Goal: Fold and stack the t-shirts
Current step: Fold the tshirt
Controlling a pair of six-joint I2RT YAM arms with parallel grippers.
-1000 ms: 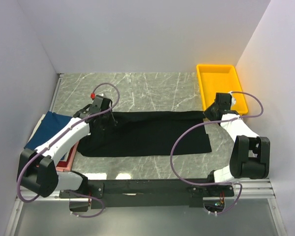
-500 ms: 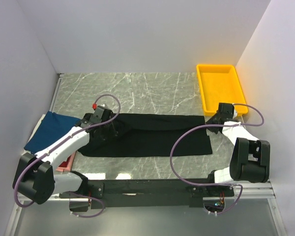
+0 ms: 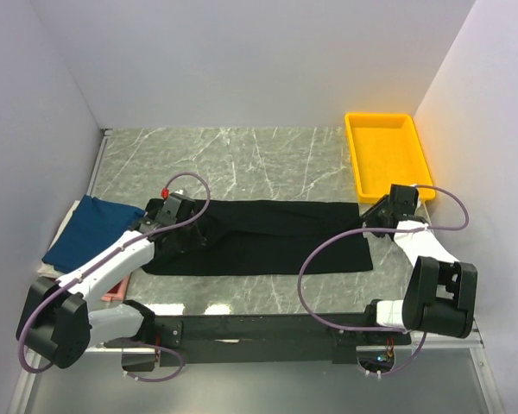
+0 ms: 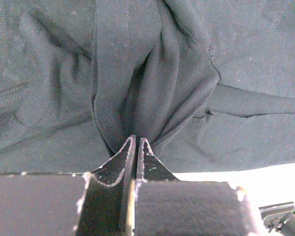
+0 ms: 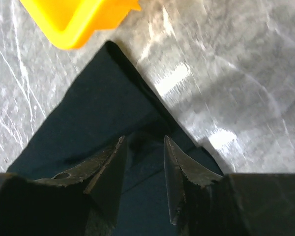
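The black t-shirt (image 3: 285, 237) lies as a long folded band across the middle of the table. At its left end, my left gripper (image 3: 200, 229) is shut on a bunched fold of that black cloth (image 4: 236, 59), which is pinched between the jaws (image 4: 136, 141). My right gripper (image 3: 369, 212) hovers over the shirt's far right corner. Its jaws (image 5: 142, 140) are open, with the black cloth (image 5: 88, 113) lying loose beneath them. A folded navy-blue t-shirt (image 3: 91, 228) rests at the left edge, with a pink edge (image 3: 114, 291) showing under it.
The yellow tray (image 3: 387, 153) stands at the back right, its corner (image 5: 73, 19) just beyond the shirt's right tip. Bare marble table (image 3: 268, 159) stretches behind the shirt. White walls close in the left, back and right sides.
Both grippers moved toward the near side, laying the shirt's far edge down. The right gripper opened and let go of the right corner; the left stays shut on the cloth.
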